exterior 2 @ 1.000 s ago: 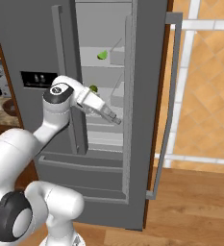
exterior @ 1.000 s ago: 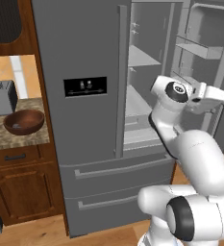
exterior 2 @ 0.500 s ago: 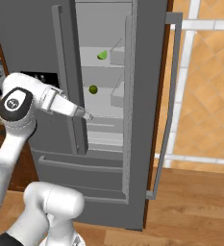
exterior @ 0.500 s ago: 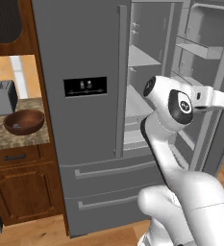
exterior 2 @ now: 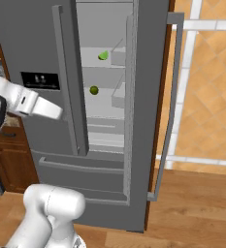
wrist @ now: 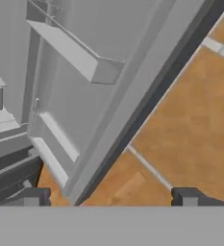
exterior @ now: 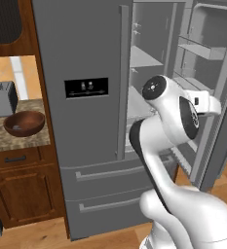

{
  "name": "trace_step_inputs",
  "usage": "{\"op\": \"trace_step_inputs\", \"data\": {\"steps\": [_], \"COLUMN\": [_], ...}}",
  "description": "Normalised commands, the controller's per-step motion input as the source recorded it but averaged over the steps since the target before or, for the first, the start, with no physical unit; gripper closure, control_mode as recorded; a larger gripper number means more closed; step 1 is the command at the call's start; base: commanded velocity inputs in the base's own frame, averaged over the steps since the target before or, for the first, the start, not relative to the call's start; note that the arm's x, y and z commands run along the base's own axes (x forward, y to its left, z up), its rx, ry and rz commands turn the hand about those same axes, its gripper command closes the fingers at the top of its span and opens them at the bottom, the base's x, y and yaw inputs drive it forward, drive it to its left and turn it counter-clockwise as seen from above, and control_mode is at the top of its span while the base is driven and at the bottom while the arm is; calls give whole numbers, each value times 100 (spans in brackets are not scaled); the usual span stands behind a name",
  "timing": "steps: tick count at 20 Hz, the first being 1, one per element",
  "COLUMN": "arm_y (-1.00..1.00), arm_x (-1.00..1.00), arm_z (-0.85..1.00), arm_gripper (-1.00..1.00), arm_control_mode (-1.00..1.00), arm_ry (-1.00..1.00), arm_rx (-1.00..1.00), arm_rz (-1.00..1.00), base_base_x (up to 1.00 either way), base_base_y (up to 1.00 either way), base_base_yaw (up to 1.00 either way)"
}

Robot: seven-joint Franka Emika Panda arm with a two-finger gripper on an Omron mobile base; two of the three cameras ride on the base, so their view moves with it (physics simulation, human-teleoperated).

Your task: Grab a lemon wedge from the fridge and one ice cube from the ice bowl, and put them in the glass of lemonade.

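**Fridge door open, jaws released**

Left base view: the fridge (exterior: 85, 121) has its right door open; the ice bowl (exterior: 24, 123) sits on the counter (exterior: 17, 141).

Right base view: the lemon wedge (exterior 2: 103, 55) lies on an upper shelf.

Hand view: the gripper (wrist: 111, 196) is spread wide and empty.

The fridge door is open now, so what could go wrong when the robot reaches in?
1. Two small green things sit on the shelves: the wedge and a round one. It might grab the wrong one.
2. The open gripper points at the door, not the shelves, so swinging round might bump it.
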Motion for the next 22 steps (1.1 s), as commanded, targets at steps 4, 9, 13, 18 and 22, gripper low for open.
{"op": "trace_step_inputs", "data": {"steps": [4,9,13,18,22], "arm_y": [59,47,28,35,19], "arm_x": [40,47,49,98,100], "arm_z": [0,-1,-24,-7,-9], "arm_gripper": [-100,-100,-100,-100,-100], "arm_control_mode": [-100,-100,-100,-100,-100], "arm_ry": [9,11,-3,0,0], "arm_rx": [31,24,1,14,21], "arm_rz": [41,45,9,1,5], "base_base_x": [0,0,0,0,0], "base_base_y": [0,0,0,0,0], "base_base_yaw": [0,0,0,0,0]}}
